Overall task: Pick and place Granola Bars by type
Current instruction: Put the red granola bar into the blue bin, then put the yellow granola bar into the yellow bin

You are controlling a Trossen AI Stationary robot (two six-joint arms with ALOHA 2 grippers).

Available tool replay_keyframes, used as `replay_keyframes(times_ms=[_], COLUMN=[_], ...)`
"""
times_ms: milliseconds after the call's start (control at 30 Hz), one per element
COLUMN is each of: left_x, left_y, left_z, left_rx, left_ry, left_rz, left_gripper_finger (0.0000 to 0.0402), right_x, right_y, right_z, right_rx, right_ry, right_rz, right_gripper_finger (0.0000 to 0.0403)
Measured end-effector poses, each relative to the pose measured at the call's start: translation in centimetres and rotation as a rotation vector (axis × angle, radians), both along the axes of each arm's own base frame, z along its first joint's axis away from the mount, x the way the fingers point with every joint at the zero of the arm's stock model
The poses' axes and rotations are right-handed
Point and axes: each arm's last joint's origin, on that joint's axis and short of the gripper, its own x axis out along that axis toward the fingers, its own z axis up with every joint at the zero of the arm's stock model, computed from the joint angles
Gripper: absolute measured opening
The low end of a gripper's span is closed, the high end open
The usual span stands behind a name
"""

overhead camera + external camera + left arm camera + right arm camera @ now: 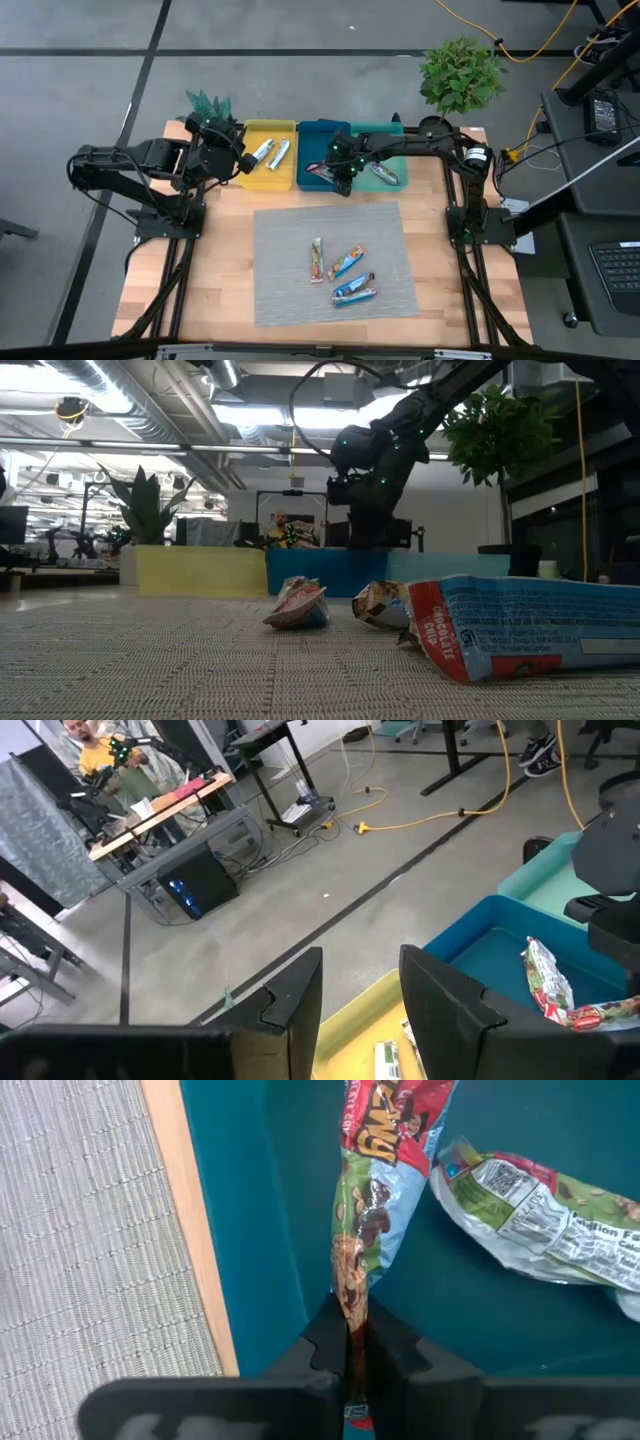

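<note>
Four granola bars lie on the grey mat: a red-orange one [317,259], two blue ones [347,262] [354,290] and one more. Two silver bars [270,153] rest in the yellow tray [250,181]. My right gripper [355,1350] is inside the blue tray [322,130], beside its near wall, shut on a red-and-green bar [375,1190]. A second bar of that kind [545,1220] lies flat on the tray floor. Another bar [385,175] lies in the teal tray [392,132]. My left gripper [360,1010] hovers open over the yellow tray's far left corner. My right gripper pinches the red-and-green bar by its crimped end [352,1305] between the two fingers, coming from above and pointing down into the blue tray. The bar runs on past the fingertips along the tray's wall. I cannot tell whether its far end [400,1110] touches the floor.
The three trays stand side by side along the table's far edge. A potted plant [460,72] stands off the far right corner and a teal leafy thing [208,103] near the far left. The grey mat [290,290] has bare room around the four bars.
</note>
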Motion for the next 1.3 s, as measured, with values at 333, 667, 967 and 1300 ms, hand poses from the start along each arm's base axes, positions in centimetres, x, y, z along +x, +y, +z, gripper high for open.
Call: replay_keyframes(times_ms=[333, 667, 967, 1300], left_x=[0.0, 0.0, 0.0, 0.0], left_y=[0.0, 0.0, 0.0, 0.0], left_z=[0.0, 0.0, 0.0, 0.0], left_rx=[0.0, 0.0, -0.001, -0.009], left_ry=[0.0, -0.002, -0.003, -0.002], left_rz=[0.0, 0.001, 0.001, -0.007], left_gripper_finger=[0.0127, 0.0127, 0.0127, 0.0127], right_x=[0.1, 0.1, 1.0, 1.1], right_y=[0.0, 0.0, -0.3, -2.0], right_z=[0.0, 0.1, 1.9, 4.5], right_rx=[0.003, -0.008, -0.016, -0.195], right_ry=[-0.009, -0.009, -0.064, -0.005], right_rz=[-0.013, 0.012, 0.046, -0.013], right_gripper_finger=[0.0032, 0.0041, 0.0122, 0.0166])
